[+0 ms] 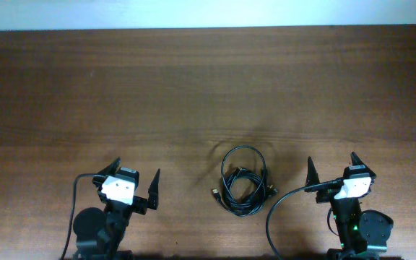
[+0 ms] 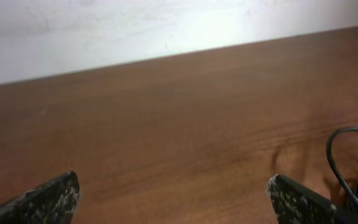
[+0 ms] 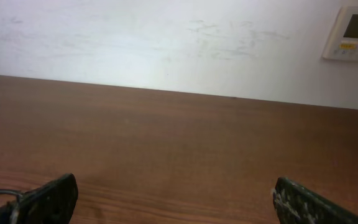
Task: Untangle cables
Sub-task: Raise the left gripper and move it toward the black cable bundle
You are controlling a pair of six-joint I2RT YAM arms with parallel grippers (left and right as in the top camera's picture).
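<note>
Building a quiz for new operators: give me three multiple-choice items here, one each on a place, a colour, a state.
1. Where do the cables lie? A) between the left fingers and right fingers B) at the far edge C) on the floor
2. What colour are the cables? A) white B) red C) black
3. How do both sets of fingers stand? A) spread, empty B) both shut C) one clamps a cord
Answers: 1 A, overhead shows the bundle on the table between them; 2 C, every loop is black; 3 A, wrist views show wide-apart tips, nothing between.
</note>
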